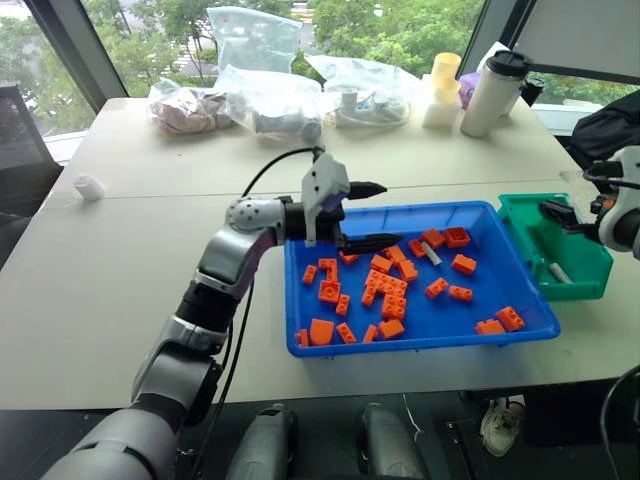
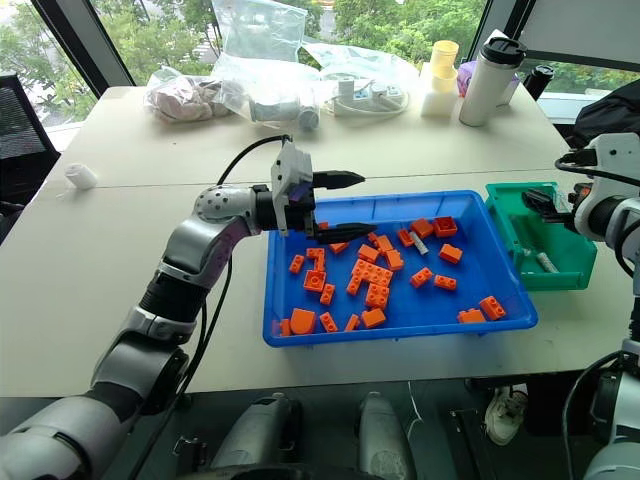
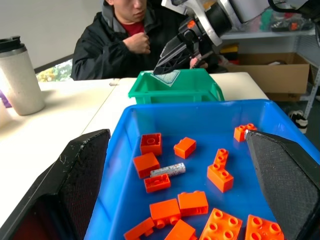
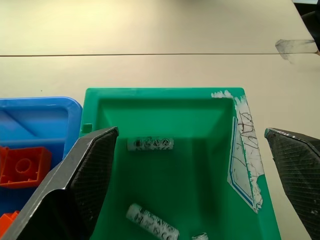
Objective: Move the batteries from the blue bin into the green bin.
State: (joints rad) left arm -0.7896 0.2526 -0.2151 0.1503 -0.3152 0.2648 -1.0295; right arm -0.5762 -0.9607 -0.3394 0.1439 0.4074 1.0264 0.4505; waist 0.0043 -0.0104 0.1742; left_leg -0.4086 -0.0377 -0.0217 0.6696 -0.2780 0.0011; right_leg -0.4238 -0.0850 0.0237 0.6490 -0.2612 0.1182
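The right end effector point(image 4: 192, 185) hangs released over the green bin point(image 4: 165, 100) at the right of the frame, where batteries point(image 4: 150, 144) already lie. The left end effector point(image 3: 177, 175), also released, faces one battery point(image 3: 168, 170) left among the orange bricks point(image 3: 185, 147) in the blue bin point(image 1: 520, 325); next the right one must close on it without catching bricks.

We read no text: print on the batteries point(image 4: 150, 144) and the green bin's point(image 4: 165, 175) white label point(image 4: 243, 155) is illegible.
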